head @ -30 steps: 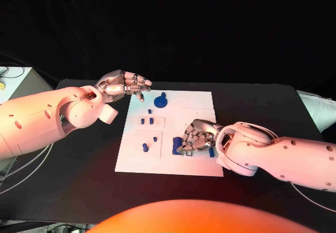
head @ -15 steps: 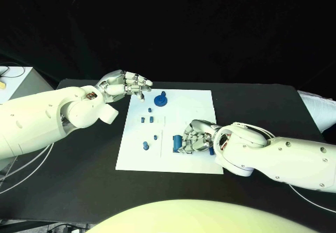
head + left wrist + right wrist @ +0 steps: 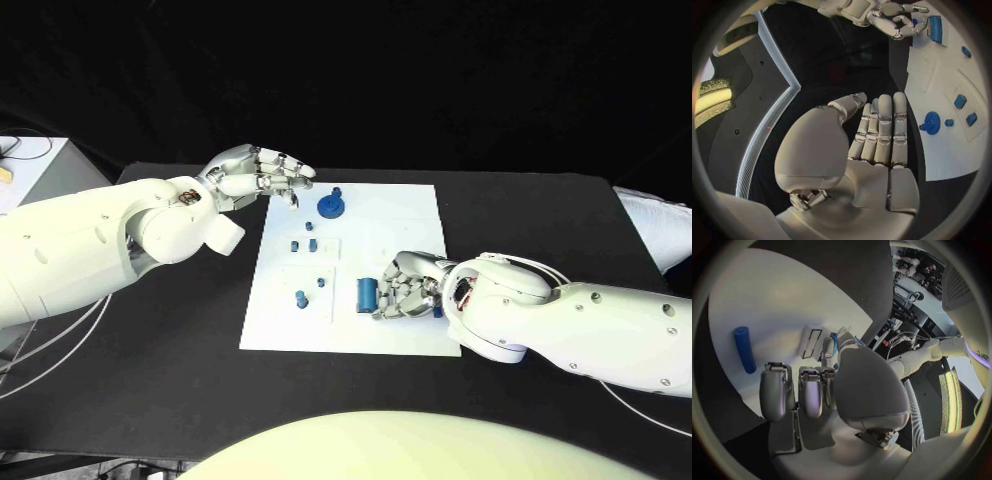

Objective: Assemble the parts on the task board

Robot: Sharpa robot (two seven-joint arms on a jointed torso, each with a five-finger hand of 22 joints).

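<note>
The white task board (image 3: pixel 389 225) lies mid-table. My left hand (image 3: pixel 267 172) hovers over its far left corner; its fingers (image 3: pixel 879 125) are stretched out side by side and hold nothing. My right hand (image 3: pixel 410 290) hovers above the board's near right part with its fingers (image 3: pixel 792 385) curled in. A blue cylinder (image 3: pixel 366 293) lies flat just left of those fingers, apart from them (image 3: pixel 745 349). A thin blue piece (image 3: pixel 437 310) shows beside the right thumb; I cannot tell whether it touches. A round blue part (image 3: pixel 333 208) stands near the far edge.
Small blue parts stand in the board's left half: two (image 3: pixel 303 244) in the middle and two (image 3: pixel 307 294) nearer me. Black table (image 3: pixel 173 330) surrounds the board. A white cabinet (image 3: pixel 22 160) sits beyond the table's left edge.
My right hand has drawn back a little to the right from the blue cylinder, which now lies uncovered on the board. The left hand has stayed in place.
</note>
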